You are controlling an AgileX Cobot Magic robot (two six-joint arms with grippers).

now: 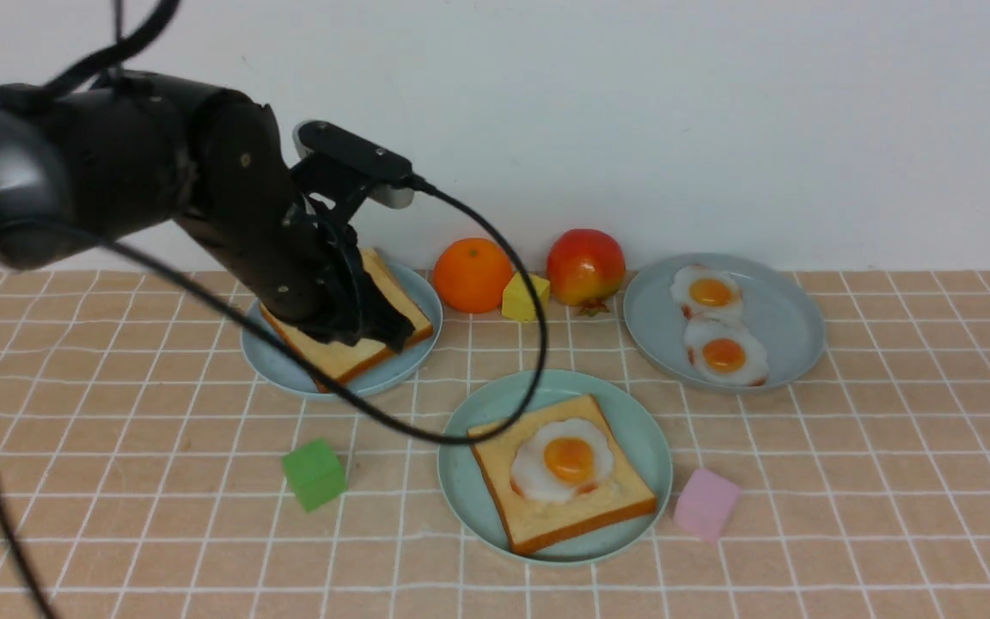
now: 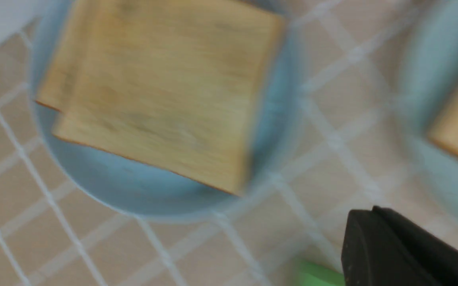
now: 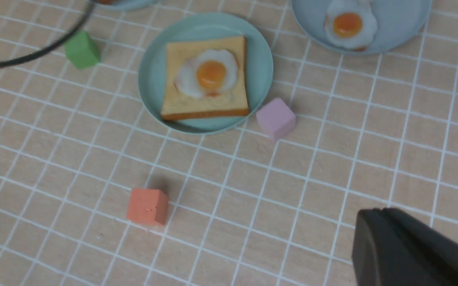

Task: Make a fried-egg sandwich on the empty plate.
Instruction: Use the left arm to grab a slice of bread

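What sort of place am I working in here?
Probably a tabletop test set-up dressed as a kitchen, not a working one: a grid-patterned tablecloth before a plain wall, egg and toast on a plate, and coloured blocks around them.

— Front view?
— Between the arms, facing forward, slightly down; takes in both blue-grey plates (image 1: pixel 783 322).
— Wrists?
— Left: close over the toast slices (image 2: pixel 165 87). Right: farther off, looking down. All three share the green plate (image 3: pixel 259 71).
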